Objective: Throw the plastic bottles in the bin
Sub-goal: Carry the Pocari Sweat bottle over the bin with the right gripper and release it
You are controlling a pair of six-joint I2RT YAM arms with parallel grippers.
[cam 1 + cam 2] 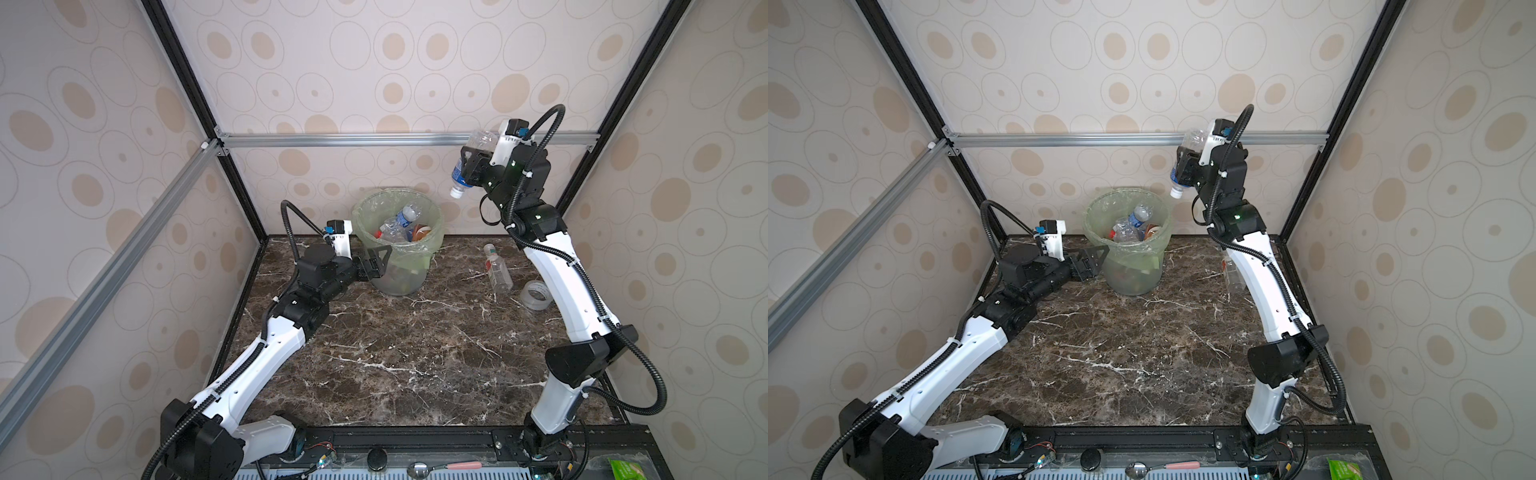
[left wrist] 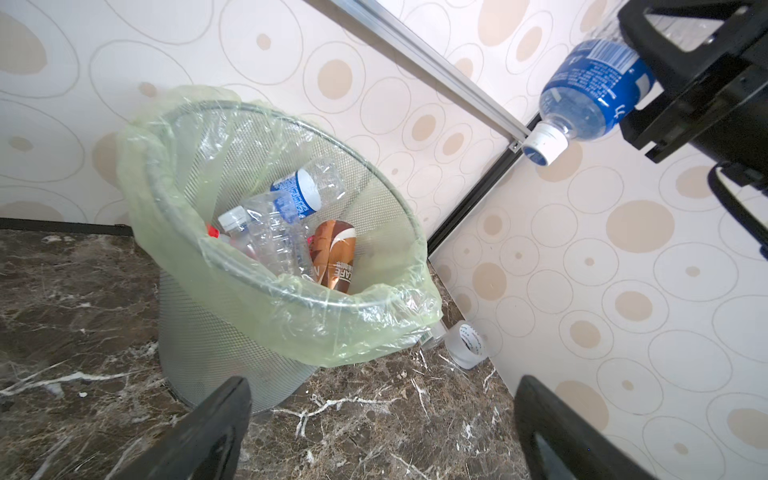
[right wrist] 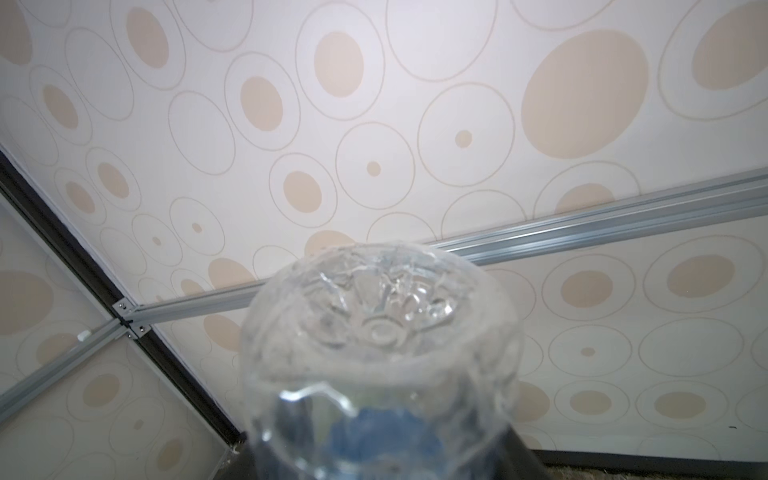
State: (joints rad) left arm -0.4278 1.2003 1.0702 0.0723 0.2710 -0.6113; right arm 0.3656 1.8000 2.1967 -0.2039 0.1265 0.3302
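The bin [image 1: 399, 280] [image 1: 1133, 278] [image 2: 199, 332], lined with a pale green bag, stands at the back of the marble table. Several plastic bottles lie inside it, among them a blue-labelled one [image 2: 307, 191] and a brown one [image 2: 336, 257]. High up and to the right of the bin, my right gripper [image 1: 464, 168] [image 1: 1181, 168] is shut on a clear blue-labelled bottle [image 1: 480, 143] [image 2: 590, 95] [image 3: 382, 332], its white cap pointing down. My left gripper [image 1: 380, 259] [image 1: 1094, 259] [image 2: 382, 386] is open and empty, near rim height in front of the bin's left side. Another clear bottle [image 1: 496, 268] lies on the table at the right.
A roll of clear tape [image 1: 536, 295] [image 2: 467, 343] lies near the right wall, next to the lying bottle. Walls and aluminium frame bars close in the back and sides. On the front rail lie a spoon [image 1: 419, 469], a black cap [image 1: 377, 459] and a green packet [image 1: 627, 471].
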